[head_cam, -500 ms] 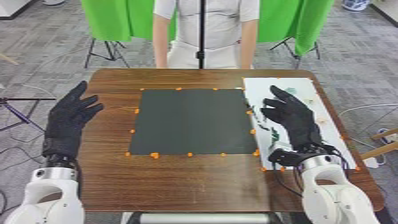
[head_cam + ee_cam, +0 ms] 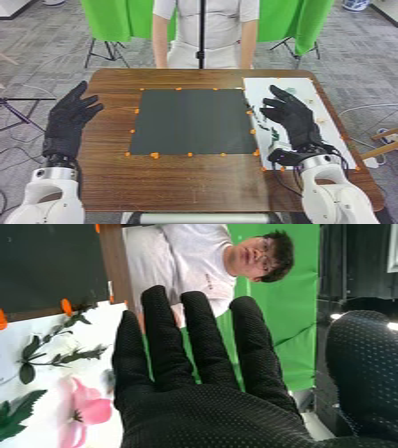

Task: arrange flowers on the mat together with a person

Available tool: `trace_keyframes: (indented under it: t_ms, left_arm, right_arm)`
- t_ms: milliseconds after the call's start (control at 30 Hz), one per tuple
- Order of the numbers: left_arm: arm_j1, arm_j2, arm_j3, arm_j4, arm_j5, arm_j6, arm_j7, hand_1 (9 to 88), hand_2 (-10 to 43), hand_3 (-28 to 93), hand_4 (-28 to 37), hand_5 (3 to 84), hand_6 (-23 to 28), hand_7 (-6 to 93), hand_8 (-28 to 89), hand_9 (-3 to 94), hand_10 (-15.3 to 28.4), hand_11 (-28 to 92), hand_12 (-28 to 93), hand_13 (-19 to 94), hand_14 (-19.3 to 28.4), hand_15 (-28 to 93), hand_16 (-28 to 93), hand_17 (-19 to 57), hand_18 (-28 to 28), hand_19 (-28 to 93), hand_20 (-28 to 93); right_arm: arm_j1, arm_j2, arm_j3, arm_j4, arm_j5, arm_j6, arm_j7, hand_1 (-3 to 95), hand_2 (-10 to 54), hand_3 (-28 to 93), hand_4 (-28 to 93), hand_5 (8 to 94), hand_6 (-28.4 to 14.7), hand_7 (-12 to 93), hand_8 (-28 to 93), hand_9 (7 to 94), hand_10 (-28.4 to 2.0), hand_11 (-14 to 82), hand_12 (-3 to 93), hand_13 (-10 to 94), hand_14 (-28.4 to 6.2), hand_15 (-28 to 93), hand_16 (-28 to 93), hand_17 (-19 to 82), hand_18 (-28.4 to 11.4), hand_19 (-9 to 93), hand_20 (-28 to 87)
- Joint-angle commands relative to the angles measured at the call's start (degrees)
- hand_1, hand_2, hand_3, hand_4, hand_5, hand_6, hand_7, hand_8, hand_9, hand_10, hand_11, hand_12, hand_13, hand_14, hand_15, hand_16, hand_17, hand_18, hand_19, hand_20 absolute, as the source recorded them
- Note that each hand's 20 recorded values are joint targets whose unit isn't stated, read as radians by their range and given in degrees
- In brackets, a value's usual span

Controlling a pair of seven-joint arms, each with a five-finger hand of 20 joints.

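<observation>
Across the middle of the head view, a rectangular brown wooden table (image 2: 107,175), with wood running left of and below the oblong dark-grey mat (image 2: 194,122) at centre. Just right of it, a long white sheet (image 2: 277,81) near the table's right edge. At mid-left, over the table's edge, the black-gloved left hand (image 2: 69,115), fingers relaxed, thumb apart. At mid-right, above the sheet, the black-gloved right hand (image 2: 298,120), fingers straight, slightly spread. On the sheet in the right wrist view, a pink-petalled flower (image 2: 93,409) near a slender dark-green leafy sprig (image 2: 29,373).
</observation>
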State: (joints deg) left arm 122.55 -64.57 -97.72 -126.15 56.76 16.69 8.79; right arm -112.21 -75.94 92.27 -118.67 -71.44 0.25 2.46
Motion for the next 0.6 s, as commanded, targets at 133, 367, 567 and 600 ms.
trace_keyframes:
  t_ms: [133,367,567,600]
  left_arm:
    - [0.12,0.02,0.38,0.25,-0.36,0.55,0.19,21.0,8.9,76,-28.3,34.9,5.8,7.1,-8,34.7,18.7,23,10,24,26.0,53,-10,-7.9,21.6,48,15]
    - [0.09,0.05,0.36,0.23,-0.38,0.63,0.24,21.0,9.0,76,-28.3,34.9,5.8,7.1,-8,34.7,18.6,23,9,24,26.0,53,-10,-7.9,21.6,48,15]
    - [-0.16,0.04,0.36,0.33,-0.33,0.61,0.04,21.1,9.0,76,-28.3,34.9,5.8,7.0,-8,34.6,18.7,23,9,24,26.0,53,-10,-7.9,21.6,48,15]
    - [-0.04,0.11,0.38,0.26,-0.42,0.81,0.30,21.1,9.0,76,-28.3,34.9,5.8,7.1,-8,34.6,18.7,23,9,24,26.0,53,-10,-7.9,21.6,48,15]
  right_arm:
    - [-0.27,0.02,0.13,-0.15,-0.09,0.31,-0.90,10.4,13.2,83,-27,37.6,-0.5,16,-12,42.2,-16.5,14.6,12.9,30,-19.6,40,9,3,-18.6,42,18]
    - [-0.23,-0.02,0.13,-0.12,-0.11,0.26,-0.92,10.5,13.2,83,-27,37.6,-0.4,16,-13,42.2,-16.5,14.7,13.0,30,-19.6,40,9,3,-18.6,43,18]
    - [-0.04,0.21,-0.13,-0.12,-0.02,0.69,-0.88,10.5,13.2,83,-27,37.7,-0.4,16,-13,42.3,-16.5,14.7,12.9,30,-19.6,40,9,3,-18.6,42,18]
    - [0.16,0.11,-0.11,0.02,-0.08,0.41,-0.88,10.5,13.2,83,-27,37.7,-0.4,16,-13,42.3,-16.5,14.7,12.9,30,-19.7,40,9,4,-18.6,42,18]
